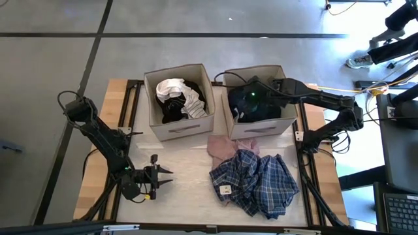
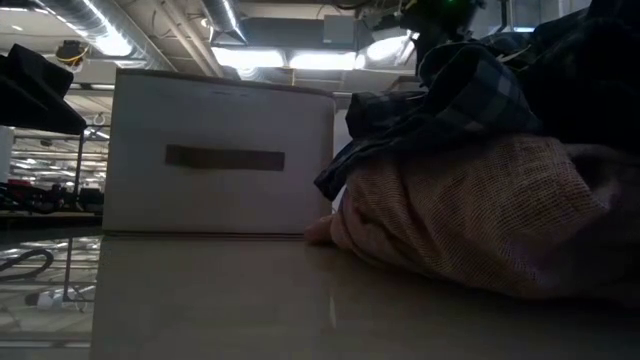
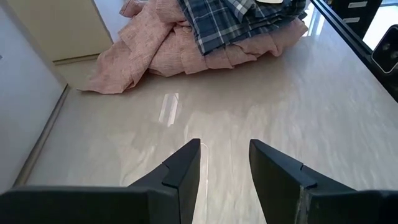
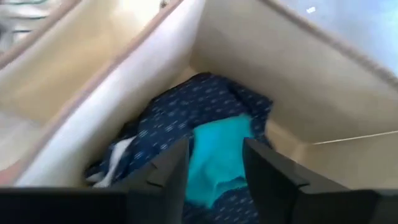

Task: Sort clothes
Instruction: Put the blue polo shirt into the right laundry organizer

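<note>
My left gripper (image 1: 164, 175) (image 3: 225, 148) is open and empty, low over the bare table near its near left side. My right gripper (image 1: 247, 98) (image 4: 216, 144) is open above the right beige box (image 1: 282, 78). Its fingers stand above a small teal item (image 4: 217, 149), which lies on a navy patterned garment (image 4: 186, 112) in the box bottom. A blue-plaid garment (image 1: 258, 183) lies crumpled on the table's near right, partly over a dusty-pink garment (image 1: 224, 147) (image 3: 155, 50). The left beige box (image 1: 171, 128) holds white, black and striped pieces (image 1: 177, 94).
The two boxes stand side by side at the table's far middle. In the low view the left box's front (image 2: 220, 160) stands behind the pink garment (image 2: 470, 220). Bare tabletop (image 3: 261, 99) lies between my left gripper and the pile.
</note>
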Available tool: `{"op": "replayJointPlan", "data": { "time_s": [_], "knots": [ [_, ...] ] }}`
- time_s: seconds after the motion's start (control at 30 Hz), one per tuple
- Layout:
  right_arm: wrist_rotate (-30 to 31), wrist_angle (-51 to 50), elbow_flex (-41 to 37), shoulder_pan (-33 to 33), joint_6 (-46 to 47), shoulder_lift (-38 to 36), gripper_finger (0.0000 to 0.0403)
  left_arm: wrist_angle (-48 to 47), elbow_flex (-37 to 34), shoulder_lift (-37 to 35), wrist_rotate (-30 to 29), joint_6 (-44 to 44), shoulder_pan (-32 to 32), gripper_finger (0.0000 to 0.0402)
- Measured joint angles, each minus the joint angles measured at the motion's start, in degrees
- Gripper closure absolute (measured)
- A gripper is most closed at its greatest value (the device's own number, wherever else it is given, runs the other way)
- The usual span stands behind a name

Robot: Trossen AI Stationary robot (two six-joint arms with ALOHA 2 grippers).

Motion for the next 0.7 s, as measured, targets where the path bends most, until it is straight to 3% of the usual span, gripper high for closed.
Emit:
{"op": "replayJointPlan", "data": {
  "time_s": [0.3,0.5,0.7],
  "knots": [
    [-2.64,-1.06,0.01,13.71,5.11,0.00,0.0175,0.02,0.00,0.01,-0.01,-0.41,0.00,0.0274],
    [-2.72,-4.23,0.01,22.37,13.97,0.05,0.0118,0.04,0.00,0.01,0.00,-0.79,0.00,0.0274],
    [-3.04,-6.61,-0.27,32.42,20.73,0.05,0.0098,0.04,0.00,0.01,0.00,-1.22,0.00,0.0274]
  ]
}}
